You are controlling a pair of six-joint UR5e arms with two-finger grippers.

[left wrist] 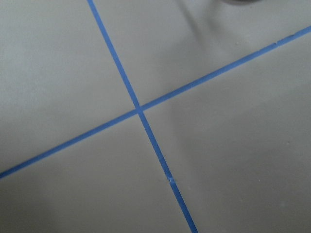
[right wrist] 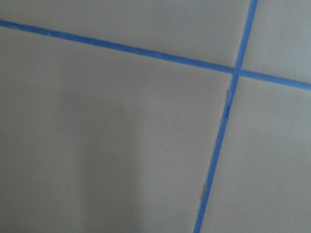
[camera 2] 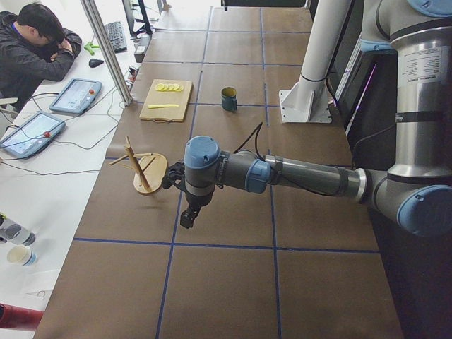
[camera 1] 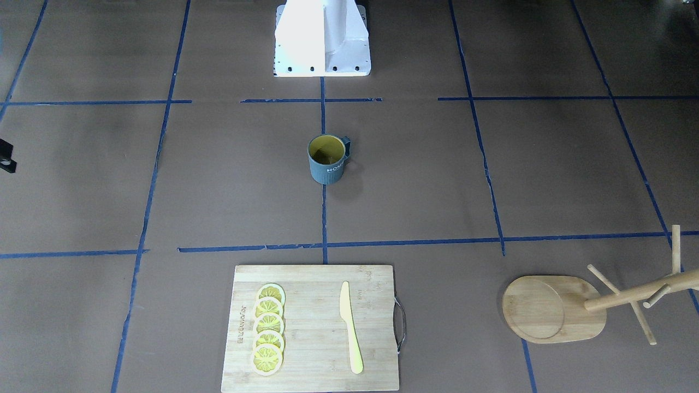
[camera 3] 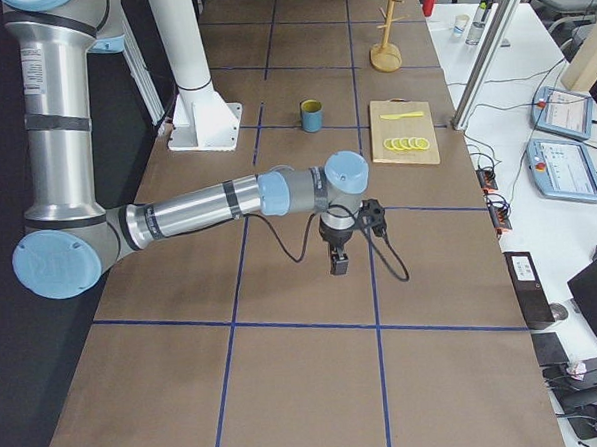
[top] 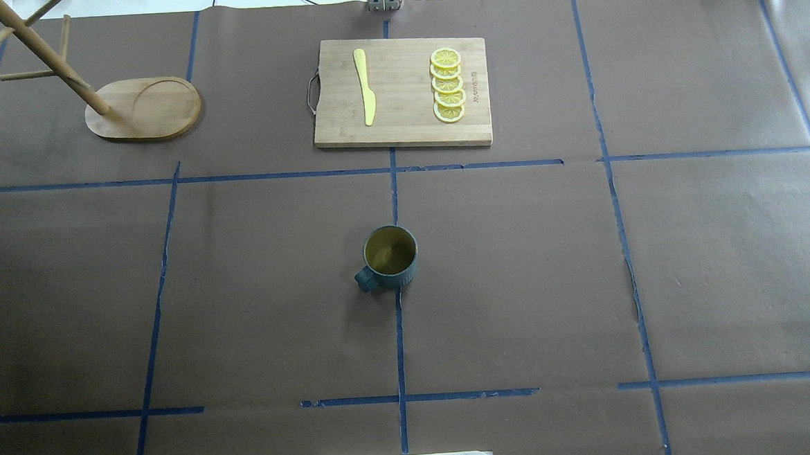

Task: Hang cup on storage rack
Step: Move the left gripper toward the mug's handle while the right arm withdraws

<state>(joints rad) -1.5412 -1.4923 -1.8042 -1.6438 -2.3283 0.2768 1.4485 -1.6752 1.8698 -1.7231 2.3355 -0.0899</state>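
Note:
The cup stands upright on the brown table's middle, yellow inside, handle toward the robot's left; it also shows in the overhead view. The storage rack stands at the far left corner on its oval base, its pegs bare. My left gripper hangs over the table next to the rack, fingers pointing down, far from the cup. My right gripper hangs over the table's right part, also far from the cup. I cannot tell whether either is open. Both wrist views show brown paper and blue tape, the left one also an edge of the rack's base.
A bamboo cutting board with a yellow knife and several lemon slices lies at the far middle edge. The white robot base stands behind the cup. A person sits at the side desk with tablets.

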